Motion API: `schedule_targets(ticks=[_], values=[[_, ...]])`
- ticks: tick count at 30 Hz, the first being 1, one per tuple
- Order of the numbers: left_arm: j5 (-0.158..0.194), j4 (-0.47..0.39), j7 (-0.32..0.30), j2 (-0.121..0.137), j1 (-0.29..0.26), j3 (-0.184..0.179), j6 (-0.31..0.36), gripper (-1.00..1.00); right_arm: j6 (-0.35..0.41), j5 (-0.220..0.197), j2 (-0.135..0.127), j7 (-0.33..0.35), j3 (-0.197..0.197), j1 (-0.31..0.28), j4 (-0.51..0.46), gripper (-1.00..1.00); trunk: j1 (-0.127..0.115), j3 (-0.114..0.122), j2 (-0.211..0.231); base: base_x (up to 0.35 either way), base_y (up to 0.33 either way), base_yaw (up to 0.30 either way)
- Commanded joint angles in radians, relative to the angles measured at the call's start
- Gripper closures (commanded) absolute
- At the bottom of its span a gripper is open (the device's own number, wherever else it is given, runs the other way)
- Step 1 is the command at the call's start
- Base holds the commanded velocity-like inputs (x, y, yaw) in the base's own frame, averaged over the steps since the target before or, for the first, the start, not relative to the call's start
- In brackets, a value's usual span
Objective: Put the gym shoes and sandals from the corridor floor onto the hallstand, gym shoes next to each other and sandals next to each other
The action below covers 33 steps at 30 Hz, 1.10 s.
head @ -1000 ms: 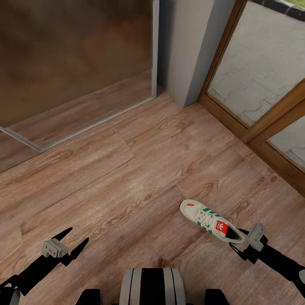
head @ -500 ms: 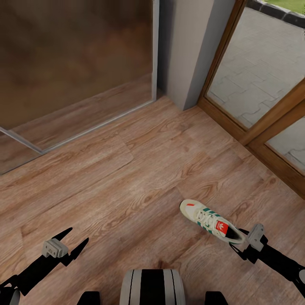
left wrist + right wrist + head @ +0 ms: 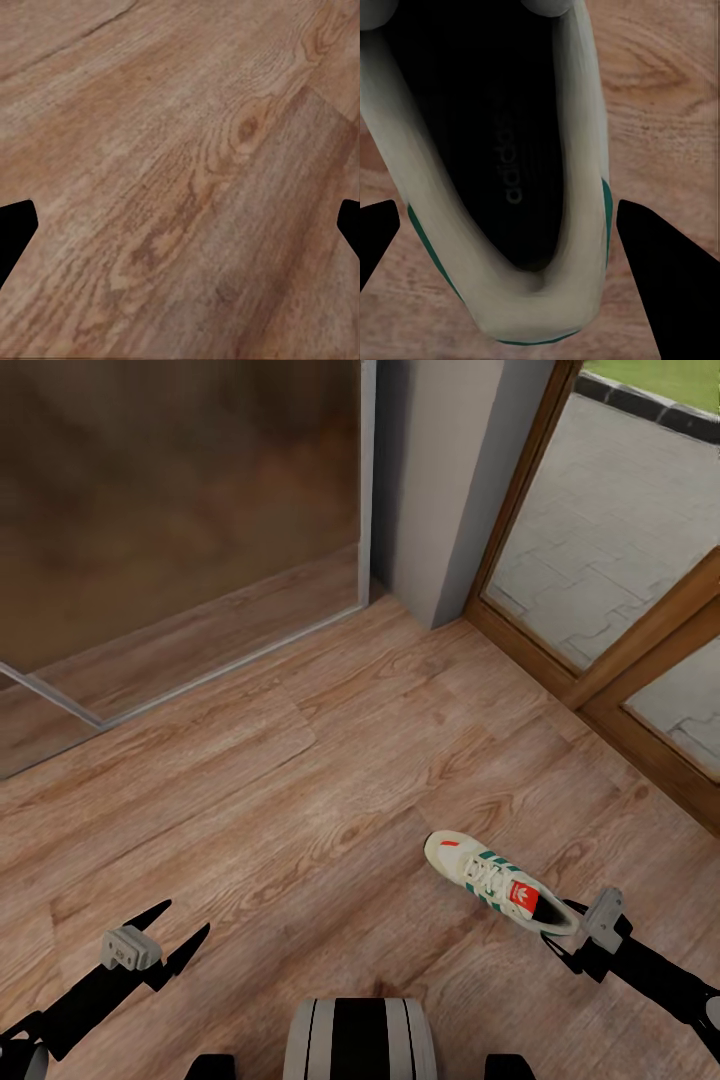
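Observation:
One white gym shoe [image 3: 492, 880] with green stripes and a red-orange tongue label is held above the wood-plank corridor floor [image 3: 300, 780], toe pointing away from me and to the left. My right gripper [image 3: 558, 928] is closed on the shoe's heel. In the right wrist view the heel opening of the gym shoe [image 3: 502, 180] sits between the two fingers [image 3: 667, 285]. My left gripper [image 3: 186, 915] hangs open over bare floor [image 3: 180, 150], its fingertips [image 3: 15, 232] wide apart with nothing between them. The other gym shoe, the sandals and the hallstand are out of view.
A grey wall corner [image 3: 445, 490] stands ahead. Right of it runs a wood-framed glass door [image 3: 600, 660] with paving outside. A dark reflective sliding panel [image 3: 170, 500] with a metal floor rail fills the far left. Open floor lies between the two arms.
The head camera has shifted slightly, so the wall and door sit a little lower in the picture. The shoe and both grippers keep their places.

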Motion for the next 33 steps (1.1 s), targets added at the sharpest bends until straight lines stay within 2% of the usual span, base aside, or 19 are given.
schedule_targets(ticks=[1, 33], values=[[0.0, 0.005, 0.0, 0.0, 0.0, 0.0, 0.0, -1.0, 0.0, 0.0, 0.0, 0.0, 0.0, 0.0, 0.0, 1.0, 0.0, 0.002, 0.0, 0.0, 0.0, 0.0], [0.0, 0.022, 0.0, 0.001, 0.0, 0.001, 0.0, -1.0, 0.0, 0.0, 0.001, -0.002, 0.0, 0.0, -0.001, 1.0, 0.0, 0.051, 0.0, 0.0, 0.0, 0.0]])
